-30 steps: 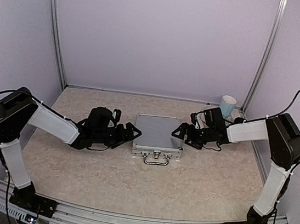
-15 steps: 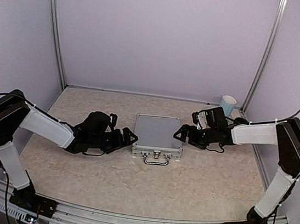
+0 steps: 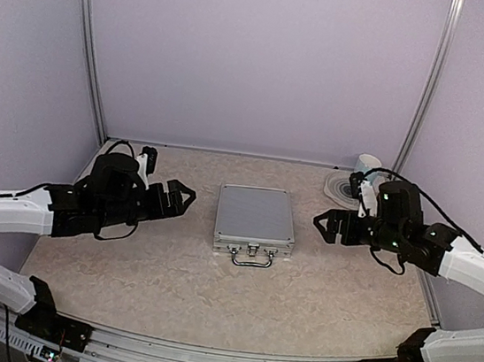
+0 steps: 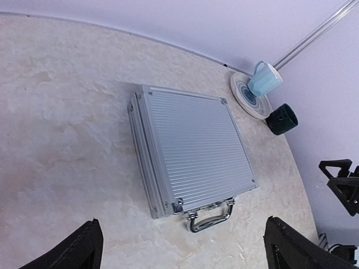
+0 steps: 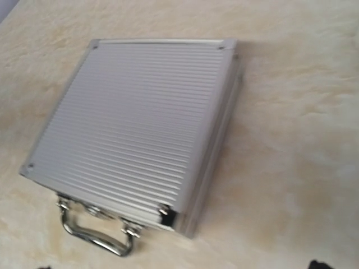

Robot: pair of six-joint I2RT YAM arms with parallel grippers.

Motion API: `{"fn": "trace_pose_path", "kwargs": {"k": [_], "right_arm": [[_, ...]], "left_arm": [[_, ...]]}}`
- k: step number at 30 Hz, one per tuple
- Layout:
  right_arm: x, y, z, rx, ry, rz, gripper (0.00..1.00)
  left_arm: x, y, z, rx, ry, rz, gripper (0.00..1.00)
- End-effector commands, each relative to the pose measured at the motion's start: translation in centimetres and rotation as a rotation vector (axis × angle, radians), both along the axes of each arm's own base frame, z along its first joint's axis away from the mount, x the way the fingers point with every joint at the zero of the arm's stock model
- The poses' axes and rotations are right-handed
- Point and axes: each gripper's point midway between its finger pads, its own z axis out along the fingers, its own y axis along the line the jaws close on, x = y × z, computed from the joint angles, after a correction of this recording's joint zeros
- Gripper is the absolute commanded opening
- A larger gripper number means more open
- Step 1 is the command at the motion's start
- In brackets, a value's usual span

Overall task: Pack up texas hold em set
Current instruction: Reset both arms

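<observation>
We start with the marbled beige table (image 3: 209,293), which fills the floor of the lilac-walled cell. Over it the left arm (image 3: 6,212) and the right arm (image 3: 481,266) reach in low from either side, forearms stretched toward the middle.

Between them, at the centre of the table, lies the silver aluminium briefcase (image 3: 255,216) of the texas hold em set. It lies flat with its ribbed lid shut and its hinge edge toward the back wall. Nothing touches it.

The left gripper (image 3: 182,202) hangs to the case's left, well apart from it, its jaws spread wide and empty. In the left wrist view we see its two black fingertips (image 4: 78,249) at the bottom corners, with the whole case framed between them. The right gripper (image 3: 319,228) points at the case's right side from a short way off, likewise gaping wide and holding nothing. Its own view shows the case from above, slightly blurred.

In the far right corner we see a round swirled coaster (image 4: 249,103) with a light-blue mug (image 4: 265,79) standing on it. A dark mug (image 4: 281,119) stands upright just beside the coaster.

On the near edge of the case, the chrome handle (image 4: 212,216) lies flat on the table. One small latch sits at its middle; we cannot tell whether it is fastened.
</observation>
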Motion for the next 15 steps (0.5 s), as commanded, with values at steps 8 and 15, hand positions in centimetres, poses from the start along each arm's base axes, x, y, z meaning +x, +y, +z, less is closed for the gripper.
{"fn": "trace_pose_path", "kwargs": {"k": [8,15], "right_arm": [[-3.0,-5.4,4.5,-0.086,-0.215,-0.077,0.99],[-0.9,-6.4,4.3,-0.152,-0.225,-0.189,0.99]], "left_arm": [[0.5,7.8,3.5,0.323,-0.105,0.184,0.99],[1.8,11.3,3.0,0.324,-0.056,0.212,0.99]]}}
